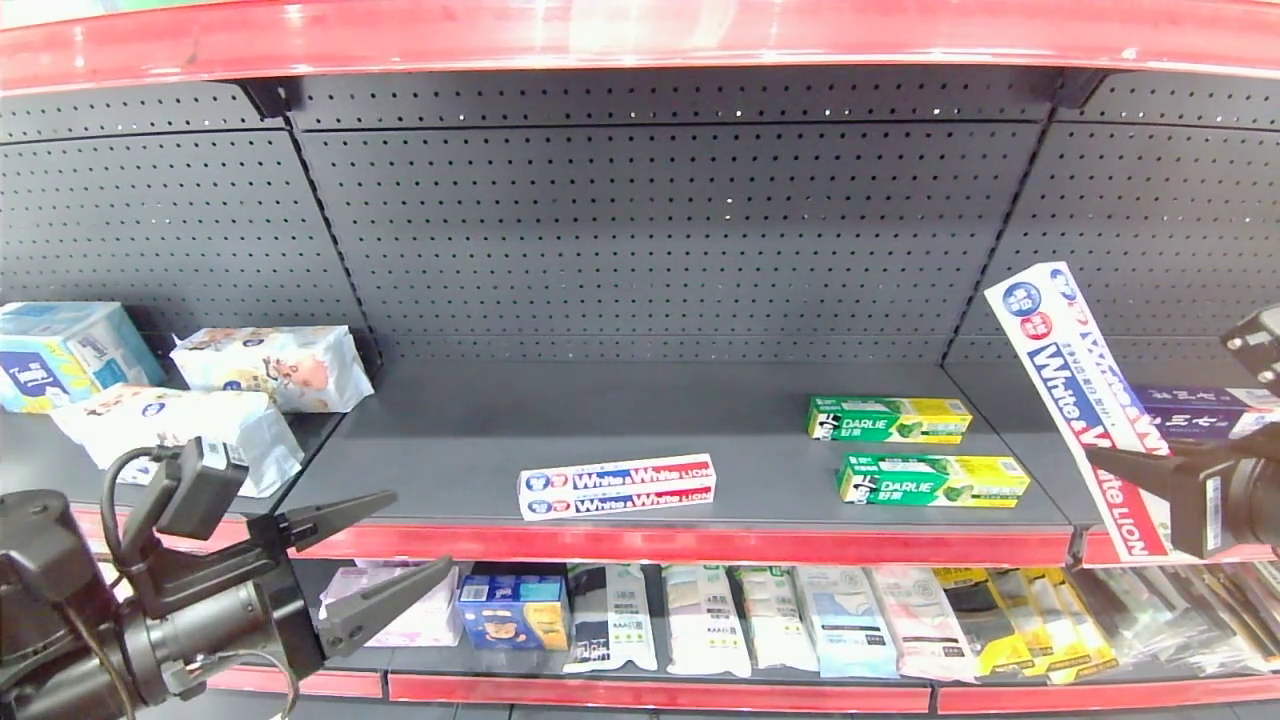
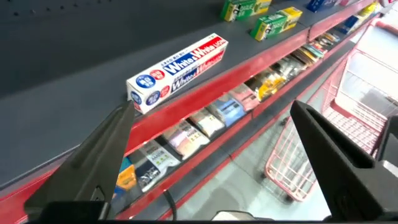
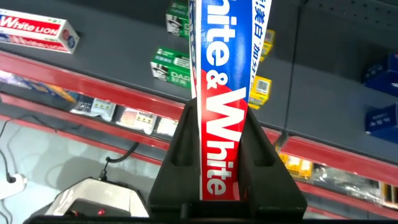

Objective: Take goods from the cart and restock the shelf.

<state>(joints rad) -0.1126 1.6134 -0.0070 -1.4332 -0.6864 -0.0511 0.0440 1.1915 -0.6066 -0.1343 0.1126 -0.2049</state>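
well, my right gripper [image 1: 1135, 468] is pinching a long red, white and blue cardboard toothpaste box [image 1: 1058, 345] around its lower half. the box stands tilted, its upper end leaning toward the middle bay, over the front edge at the right end of the dark grey metal shelf with the red lip [image 1: 650, 420]. my left gripper [image 1: 420, 530] hangs low in front of that red lip with its fingers spread wide and nothing between them, well apart from the held box. a second box of the same kind [image 1: 617, 486] lies flat near the front edge of the middle bay, up and to the right of the left gripper. the left wrist camera adds a red wire cart [image 2: 367, 93] on the floor below the shelf. the right wrist camera puts the clamped box [image 3: 221, 62] squarely between my fingers [image 3: 180, 134]. i count two red, white and blue boxes, one held and one lying, two green and yellow toothpaste boxes [image 1: 888, 419] [image 1: 932, 480] lying flat to the right of the lying one, and three soft white and blue wrapped packs [image 1: 180, 425] at the shelf's left end.
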